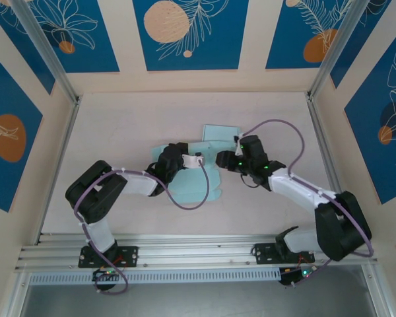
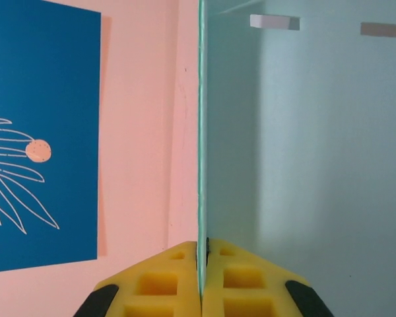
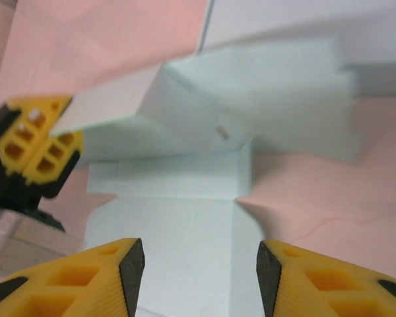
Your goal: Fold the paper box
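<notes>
One pale mint-green unfolded paper box (image 1: 213,186) lies mid white table (image 1: 119,198). Two grippers: left gripper (image 2: 202,277), at nine o'clock, pinches its upright edge; right gripper (image 3: 201,264), at three o'clock, hangs open.

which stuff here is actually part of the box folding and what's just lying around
Job: pale mint flat paper box sheet; left jaws, shut on its raised flap; right jaws, open over it.
Just around: blue floral wall panels; silver aluminium front rail.
</notes>
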`<act>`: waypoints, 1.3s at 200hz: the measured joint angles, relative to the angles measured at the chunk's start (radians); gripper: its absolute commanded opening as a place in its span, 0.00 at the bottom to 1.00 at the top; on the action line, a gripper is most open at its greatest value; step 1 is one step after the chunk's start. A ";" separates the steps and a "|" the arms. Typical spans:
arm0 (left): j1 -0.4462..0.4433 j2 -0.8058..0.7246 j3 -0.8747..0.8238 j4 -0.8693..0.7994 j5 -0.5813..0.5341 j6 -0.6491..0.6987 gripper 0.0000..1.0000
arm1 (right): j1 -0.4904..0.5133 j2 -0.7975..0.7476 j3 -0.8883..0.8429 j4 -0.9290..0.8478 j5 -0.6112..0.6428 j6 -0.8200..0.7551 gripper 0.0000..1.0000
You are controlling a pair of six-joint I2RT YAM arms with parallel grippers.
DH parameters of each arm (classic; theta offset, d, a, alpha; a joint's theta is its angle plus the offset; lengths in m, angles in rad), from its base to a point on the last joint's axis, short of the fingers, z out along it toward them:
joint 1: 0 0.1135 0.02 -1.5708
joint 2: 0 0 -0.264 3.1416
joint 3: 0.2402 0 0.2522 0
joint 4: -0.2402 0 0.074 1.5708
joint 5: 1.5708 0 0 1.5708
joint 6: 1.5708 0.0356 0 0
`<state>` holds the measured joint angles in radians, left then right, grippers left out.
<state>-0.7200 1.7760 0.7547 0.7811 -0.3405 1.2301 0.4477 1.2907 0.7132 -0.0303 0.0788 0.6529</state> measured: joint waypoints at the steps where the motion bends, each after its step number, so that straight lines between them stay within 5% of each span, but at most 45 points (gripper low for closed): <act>1: 0.000 0.000 0.000 0.000 0.000 0.000 0.00 | -0.003 -0.002 -0.001 -0.001 0.000 0.000 0.51; 75: -0.018 0.000 0.000 0.013 0.019 0.010 0.00 | -0.320 0.077 0.008 0.008 -0.137 -0.021 0.43; 162: -0.032 -0.001 -0.024 0.039 0.037 0.007 0.00 | -0.341 0.382 0.106 0.125 -0.287 -0.037 0.39; 260: -0.032 0.008 -0.024 0.050 0.000 0.010 0.00 | -0.298 0.402 0.065 0.228 -0.427 -0.055 0.39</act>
<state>-0.7517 1.7836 0.7311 0.8307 -0.3408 1.2400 0.1497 1.6924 0.7784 0.1978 -0.3485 0.5976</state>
